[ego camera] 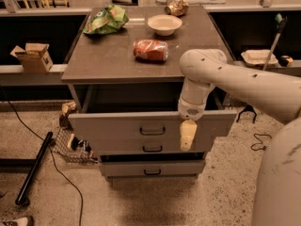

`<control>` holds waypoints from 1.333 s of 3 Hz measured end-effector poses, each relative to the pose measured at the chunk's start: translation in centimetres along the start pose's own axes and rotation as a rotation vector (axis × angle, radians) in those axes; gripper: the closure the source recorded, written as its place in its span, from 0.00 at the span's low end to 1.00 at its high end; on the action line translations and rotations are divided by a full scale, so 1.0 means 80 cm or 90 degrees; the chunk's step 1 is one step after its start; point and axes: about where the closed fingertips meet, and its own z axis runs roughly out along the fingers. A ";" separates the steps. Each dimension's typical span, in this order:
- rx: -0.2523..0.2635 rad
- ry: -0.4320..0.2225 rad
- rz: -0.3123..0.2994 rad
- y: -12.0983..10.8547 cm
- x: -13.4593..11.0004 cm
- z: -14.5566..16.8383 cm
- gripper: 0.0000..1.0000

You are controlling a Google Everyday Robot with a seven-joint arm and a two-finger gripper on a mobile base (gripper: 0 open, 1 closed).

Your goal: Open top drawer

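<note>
The top drawer (pixel 117 126) is a wide light-grey box drawer with a small black bar handle (pixel 152 131). It stands pulled out from the cabinet, with a dark gap behind its front. My gripper (pixel 187 136) hangs point-down from the white arm in front of the drawer's front panel, just right of the handle. Its cream tip lies over the lower edge of the panel. I cannot see it holding the handle.
Two shallower grey drawers (pixel 150 169) sit below. On the cabinet top (pixel 103 60) lie a red can (pixel 150 50), a white bowl (pixel 164 24), a green bag (pixel 106 19) and a crumpled brown item (pixel 177 7). A black pole (pixel 35 166), cables and a wire basket (pixel 70 145) are on the floor at left.
</note>
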 end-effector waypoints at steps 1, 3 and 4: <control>-0.003 0.008 0.007 0.014 0.000 -0.005 0.39; 0.007 0.011 0.016 0.033 0.001 -0.011 0.85; 0.008 0.010 0.016 0.034 0.001 -0.010 1.00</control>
